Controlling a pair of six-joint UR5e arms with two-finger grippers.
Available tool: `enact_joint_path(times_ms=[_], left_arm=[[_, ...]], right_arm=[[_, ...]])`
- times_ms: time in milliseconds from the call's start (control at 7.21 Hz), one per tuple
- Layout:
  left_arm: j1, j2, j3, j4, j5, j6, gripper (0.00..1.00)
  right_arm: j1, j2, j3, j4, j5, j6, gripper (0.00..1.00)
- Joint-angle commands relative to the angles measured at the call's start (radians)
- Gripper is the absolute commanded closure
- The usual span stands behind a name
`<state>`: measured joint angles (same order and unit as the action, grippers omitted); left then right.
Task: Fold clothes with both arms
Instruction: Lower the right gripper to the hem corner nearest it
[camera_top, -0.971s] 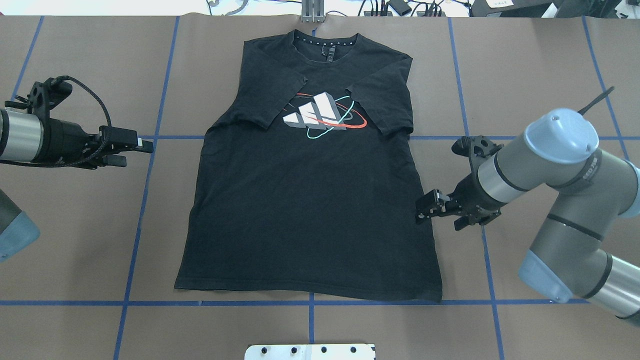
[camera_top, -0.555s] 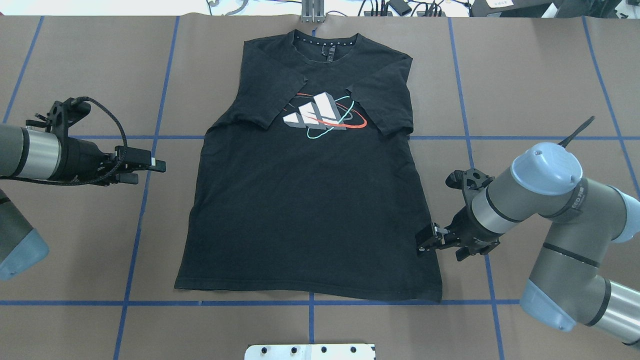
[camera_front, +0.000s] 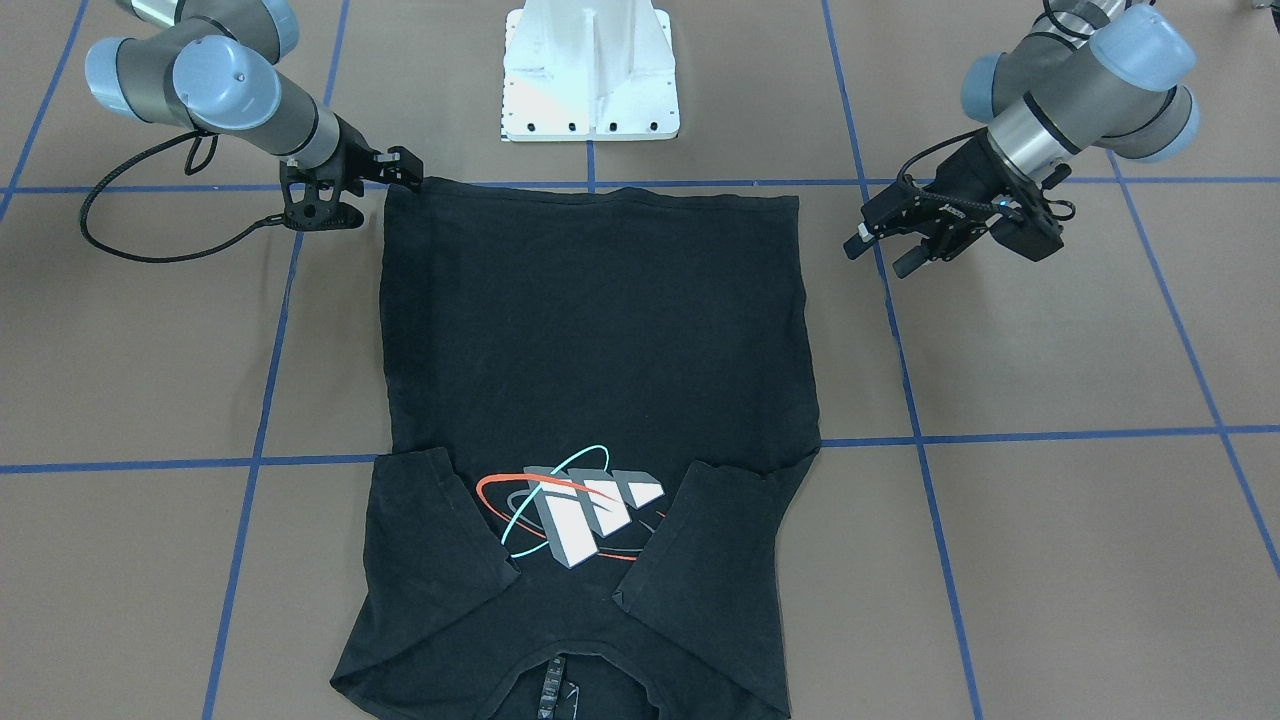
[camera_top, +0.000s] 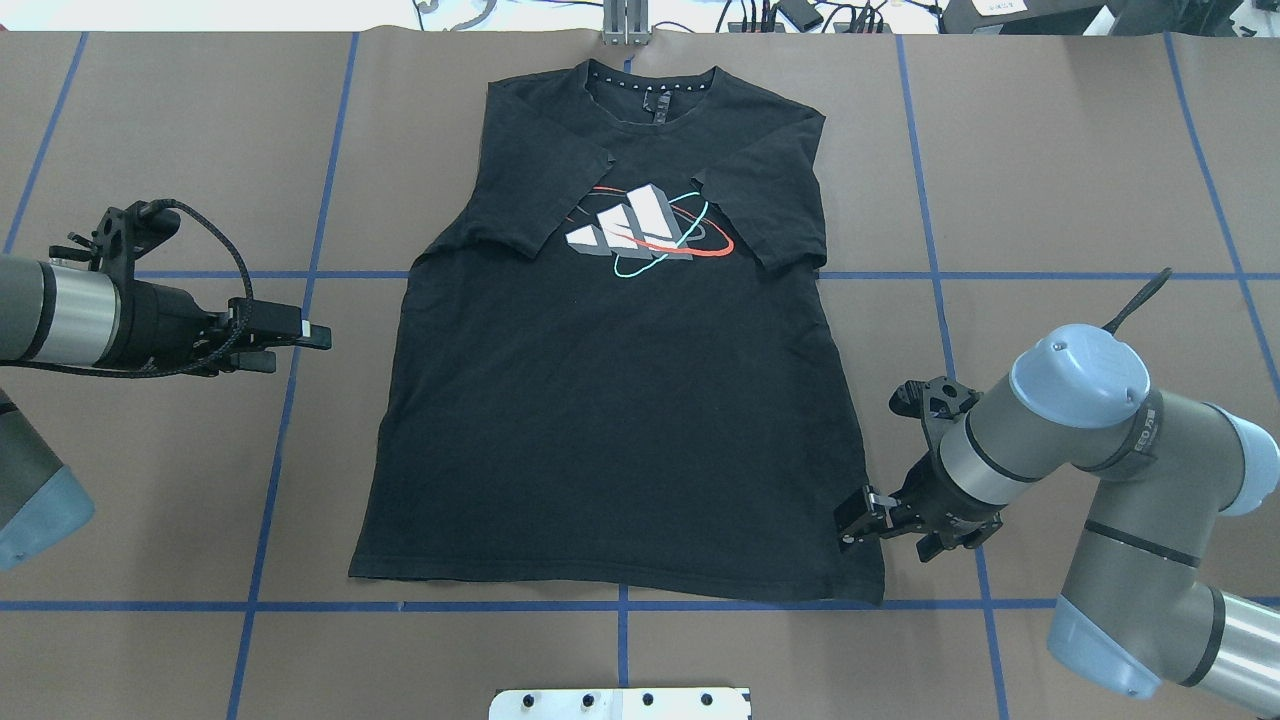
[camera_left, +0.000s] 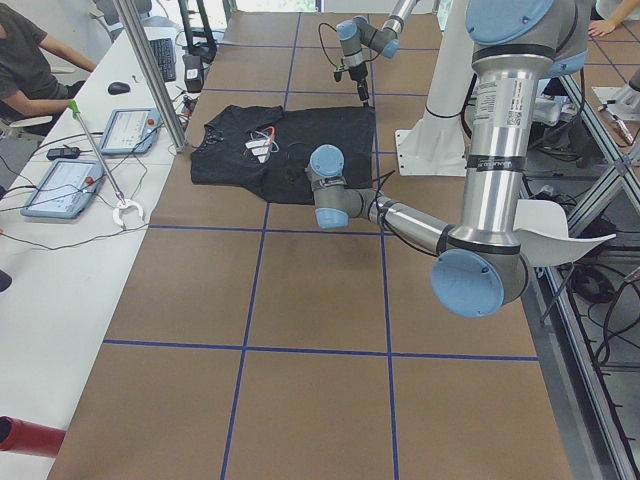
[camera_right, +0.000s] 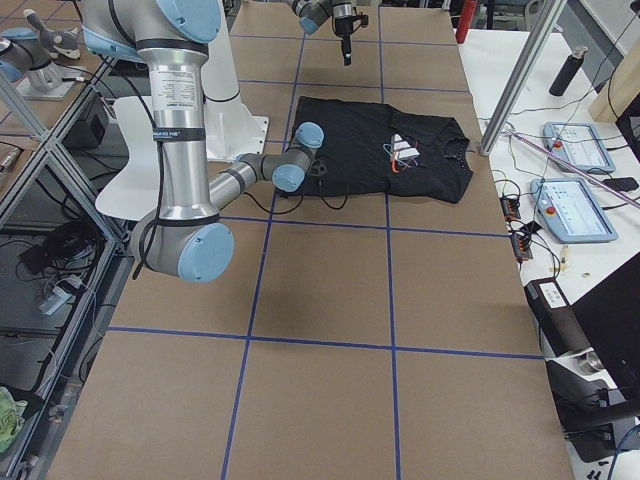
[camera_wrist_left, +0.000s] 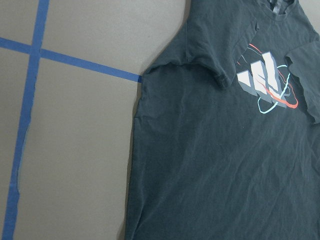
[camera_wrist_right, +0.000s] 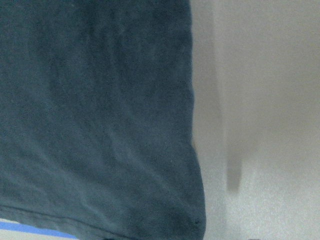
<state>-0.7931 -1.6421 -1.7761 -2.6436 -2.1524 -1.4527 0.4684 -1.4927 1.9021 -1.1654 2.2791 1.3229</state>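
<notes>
T-shirt (camera_top: 620, 420): flat mid-table, logo up, sleeves folded in | right gripper (camera_top: 862, 518): fingers apart at the hem's right corner, apparently to pinch it | left gripper (camera_front: 880, 252): fingers spread, well apart from the opposite edge

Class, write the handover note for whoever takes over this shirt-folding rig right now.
Left claw: open, empty, beside the T-shirt's side edge, clear of the cloth.
Right claw: open, at the hem corner on its side, nothing gripped yet.
T-shirt: flat on the table, logo up.
Done: both sleeves folded inward.
To do: grip the hem, fold the body.
</notes>
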Motion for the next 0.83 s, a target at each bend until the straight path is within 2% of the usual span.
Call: enact_joint_path(times_ms=[0, 139, 693], left_arm=[[0.0, 0.001, -0.002, 0.0, 0.0, 0.0, 0.01], [0.0, 0.002, -0.002, -0.001, 0.0, 0.0, 0.01], [0.0, 0.002, -0.002, -0.001, 0.0, 0.0, 0.01]], right_arm=[[-0.02, -0.011, -0.003, 0.0, -0.003, 0.006, 0.31], [-0.022, -0.011, -0.003, 0.0, -0.003, 0.007, 0.34], [-0.044, -0.004, -0.015, 0.0, -0.003, 0.009, 0.35]])
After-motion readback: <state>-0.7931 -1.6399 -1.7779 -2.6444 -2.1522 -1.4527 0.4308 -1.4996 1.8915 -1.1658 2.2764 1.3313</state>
